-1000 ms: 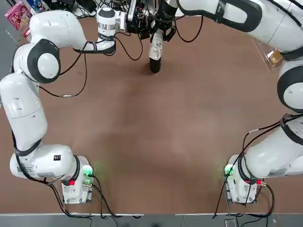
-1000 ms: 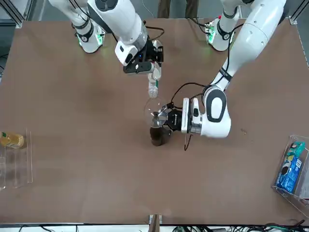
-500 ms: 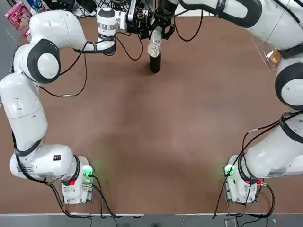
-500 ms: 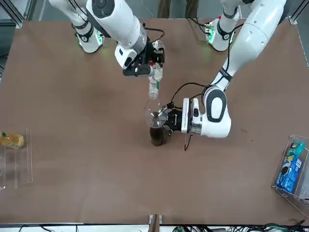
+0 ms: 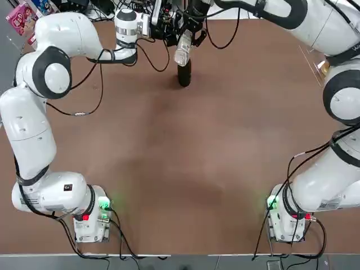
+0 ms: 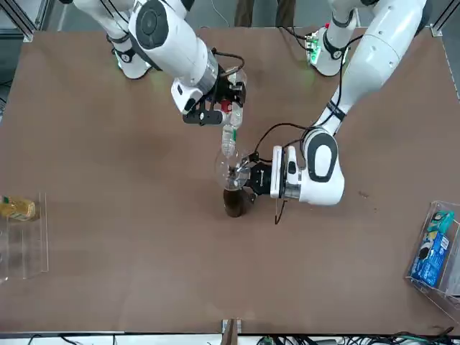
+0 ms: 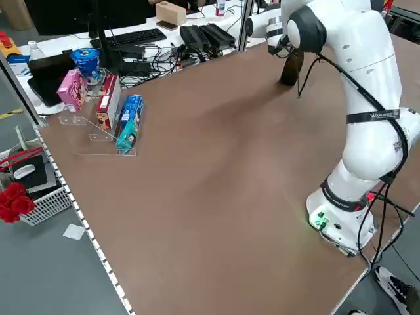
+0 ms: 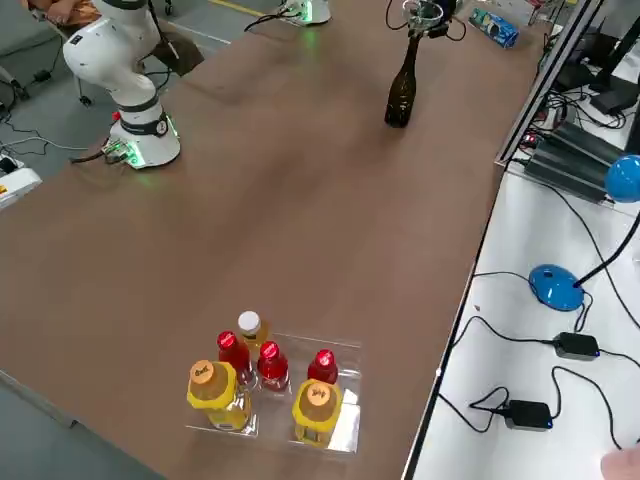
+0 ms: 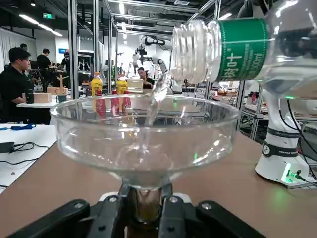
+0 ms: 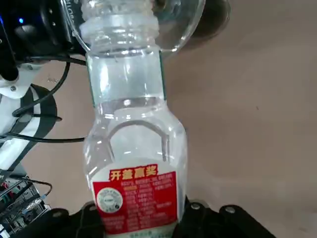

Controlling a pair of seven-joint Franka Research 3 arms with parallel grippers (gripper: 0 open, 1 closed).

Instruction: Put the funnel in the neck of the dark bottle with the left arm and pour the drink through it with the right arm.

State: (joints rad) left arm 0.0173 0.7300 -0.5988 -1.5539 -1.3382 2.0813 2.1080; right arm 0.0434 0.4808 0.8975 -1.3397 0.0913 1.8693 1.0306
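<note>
Broad brown table (image 6: 129,158): beneath both tools, partly covered by arms. Tall dark glass bottle (image 8: 401,92): upright below left tool (image 9: 147,201), neck's top hard to make out. Clear plastic bottle with green-and-red label (image 10: 133,173): tilted, grasped by right tool (image 10: 143,218), base cut off in right wrist view; mouth above funnel. Clear wide-rimmed funnel (image 9: 143,144): stem clenched in left tool, spout's end hidden; depth in neck unclear. Thin clear stream (image 9: 157,99): falling into funnel above left tool.

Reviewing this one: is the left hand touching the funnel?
Touching: the left wrist view shows the left hand closed around the narrow spout of the funnel.
</note>
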